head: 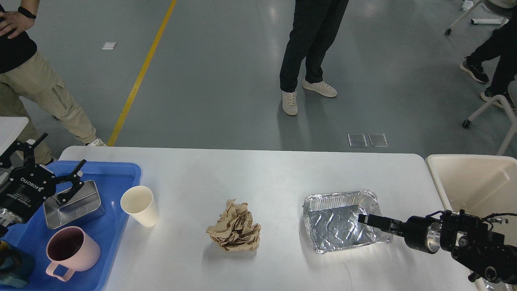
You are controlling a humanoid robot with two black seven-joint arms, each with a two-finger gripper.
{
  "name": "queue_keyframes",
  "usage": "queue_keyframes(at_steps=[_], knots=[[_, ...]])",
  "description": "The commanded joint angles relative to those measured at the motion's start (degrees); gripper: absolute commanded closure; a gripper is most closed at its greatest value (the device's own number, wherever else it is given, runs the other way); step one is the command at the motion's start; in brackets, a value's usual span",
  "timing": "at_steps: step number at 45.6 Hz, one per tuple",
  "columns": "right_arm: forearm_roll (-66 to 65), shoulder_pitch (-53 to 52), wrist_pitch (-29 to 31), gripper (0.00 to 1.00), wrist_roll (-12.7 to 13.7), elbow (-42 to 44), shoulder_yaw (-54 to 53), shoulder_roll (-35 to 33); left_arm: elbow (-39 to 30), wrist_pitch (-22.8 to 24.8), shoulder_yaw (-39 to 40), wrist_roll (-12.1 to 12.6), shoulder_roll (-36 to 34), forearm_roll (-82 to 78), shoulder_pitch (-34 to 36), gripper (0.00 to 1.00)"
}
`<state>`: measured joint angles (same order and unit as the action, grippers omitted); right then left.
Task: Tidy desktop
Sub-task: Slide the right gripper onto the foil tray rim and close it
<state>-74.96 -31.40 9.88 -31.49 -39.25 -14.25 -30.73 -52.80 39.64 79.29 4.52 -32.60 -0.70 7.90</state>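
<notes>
From the head camera, the worktop [258, 169] fills the lower half of my view: a large white slab with rounded far corners, smooth and plain, with a thin dark scratch near its front edge on the right. Its near edge is cut off by the bottom of the view.

A crumpled brown paper ball [235, 227] lies near the middle. To its right sits a foil tray [341, 220], dented along one side. A white paper cup [140, 205] leans just beside the blue plastic tray [117, 173] at the left end. In that tray I see a steel rectangular container [87, 208] and a pink mug [72, 251]; a dark teal object at the bottom left corner is cropped, and I cannot tell what it is.

My left hand [50, 161] hovers over the blue tray with its fingers spread wide, one fingertip by the steel container.

My right hand [365, 219] reaches over the foil tray's near right corner. It is seen edge-on and dark, so I cannot tell whether it is wide or narrow.

A beige bin [468, 178] stands off the right end, partly cropped.
</notes>
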Motion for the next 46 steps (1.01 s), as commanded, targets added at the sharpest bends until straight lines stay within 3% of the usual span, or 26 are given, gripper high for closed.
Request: queue_keyframes(at_steps=[1,19,33,38,41,46], knots=[[-0.1,-0.1,0.1,0.0,-0.1,0.1,0.5,0.2,0.0,0.1,0.1,0.0,0.0,0.0,-0.1,0.03],[-0.1,-1.7,-0.1,0.0,-0.2,0.4,5.5,0.6,0.1,0.7,0.4,0.0,0.2,0.0,-0.3,0.03],[-0.6,-1.7,-3.7,0.03,-0.9,0.7,6.3,1.2,0.0,0.8,0.6,0.0,0.2,0.0,-0.6,0.03],[-0.7,-1.8,-5.8,0.24,-1.0,0.7,9.4,1.2,0.1,0.9,0.6,0.0,0.2,0.0,-0.7,0.03],[-0.7,-2.3,-6.8,0.45,-1.6,0.7,11.8,1.2,0.1,0.9,0.6,0.0,0.2,0.0,-0.7,0.03],[-0.7,-2.6,-7.1,0.59,-3.1,0.9,13.5,1.4,0.1,1.1,0.7,0.0,0.2,0.0,-0.7,0.03]])
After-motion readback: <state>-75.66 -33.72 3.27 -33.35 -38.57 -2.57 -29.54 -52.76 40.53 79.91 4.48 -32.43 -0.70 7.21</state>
